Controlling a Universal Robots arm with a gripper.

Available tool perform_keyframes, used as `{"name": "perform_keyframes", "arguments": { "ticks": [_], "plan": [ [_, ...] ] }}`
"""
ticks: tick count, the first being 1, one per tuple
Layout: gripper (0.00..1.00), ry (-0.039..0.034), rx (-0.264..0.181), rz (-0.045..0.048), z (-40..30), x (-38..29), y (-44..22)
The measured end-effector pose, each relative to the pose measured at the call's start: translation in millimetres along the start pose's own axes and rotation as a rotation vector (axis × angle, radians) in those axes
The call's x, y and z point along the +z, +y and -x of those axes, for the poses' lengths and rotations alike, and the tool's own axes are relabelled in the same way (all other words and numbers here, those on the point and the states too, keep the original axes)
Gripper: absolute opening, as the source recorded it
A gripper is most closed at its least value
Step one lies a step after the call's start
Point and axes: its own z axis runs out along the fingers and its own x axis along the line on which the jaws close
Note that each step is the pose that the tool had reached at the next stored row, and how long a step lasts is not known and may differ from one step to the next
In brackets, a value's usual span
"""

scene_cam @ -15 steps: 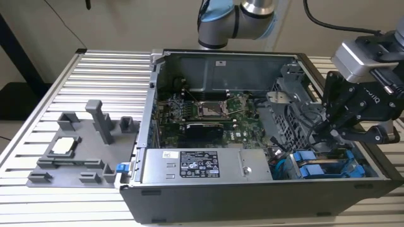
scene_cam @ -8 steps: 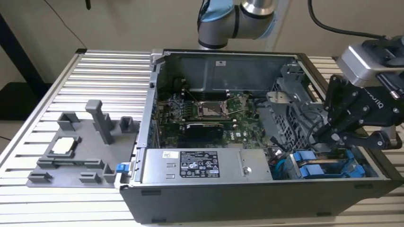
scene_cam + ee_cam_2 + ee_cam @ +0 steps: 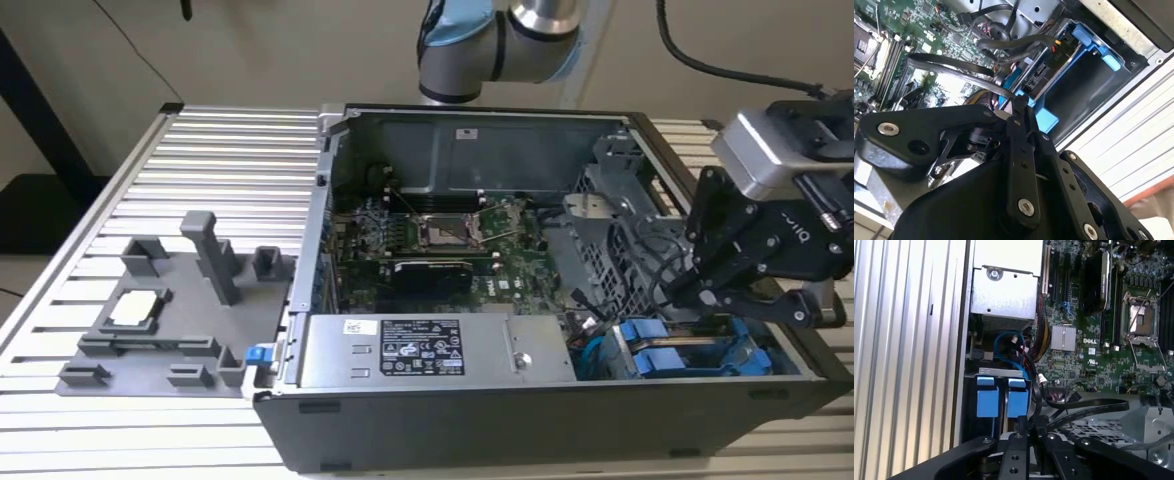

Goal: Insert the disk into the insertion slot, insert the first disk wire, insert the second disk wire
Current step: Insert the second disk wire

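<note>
In the grey drive cage (image 3: 627, 250) at the case's front corner on the exterior view's right, two blue-fronted drive units stand side by side. The disk (image 3: 1017, 399) in its blue carrier sits in the insertion slot (image 3: 1089, 85) beside the other unit (image 3: 985, 397). My gripper (image 3: 714, 292) hangs just over these blue fronts (image 3: 663, 358). Its fingers (image 3: 1015, 131) are closed together, and a flat black disk wire (image 3: 1089, 407) runs right up to their tips. The same wire (image 3: 949, 64) shows in the second wrist view. The wire's plug is hidden between the tips.
The open computer case (image 3: 400, 420) holds a green motherboard (image 3: 441, 240) and a silver power supply (image 3: 427, 350). Blue and black cables (image 3: 1009, 342) crowd the gap beside the drives. A grey fixture tray (image 3: 160, 320) sits on the ribbed table at the exterior view's left.
</note>
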Motion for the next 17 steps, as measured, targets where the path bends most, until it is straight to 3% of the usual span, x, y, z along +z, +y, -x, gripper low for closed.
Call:
{"name": "perform_keyframes", "arguments": {
  "ticks": [1, 4, 9, 13, 17],
  "plan": [
    [0.16, -0.0074, -0.001, -0.0004, -1.8, -0.1, -0.1],
    [0.16, -0.0115, -0.002, -0.0006, -5.6, -0.1, -1.0],
    [0.16, -0.0115, -0.002, -0.0011, -5.8, 0.1, -1.0],
    [0.16, -0.0111, -0.004, -0.0104, -6.6, 3.9, -1.8],
    [0.16, -0.0105, -0.004, -0.0152, -8.4, 7.6, -7.8]
  ]
}}
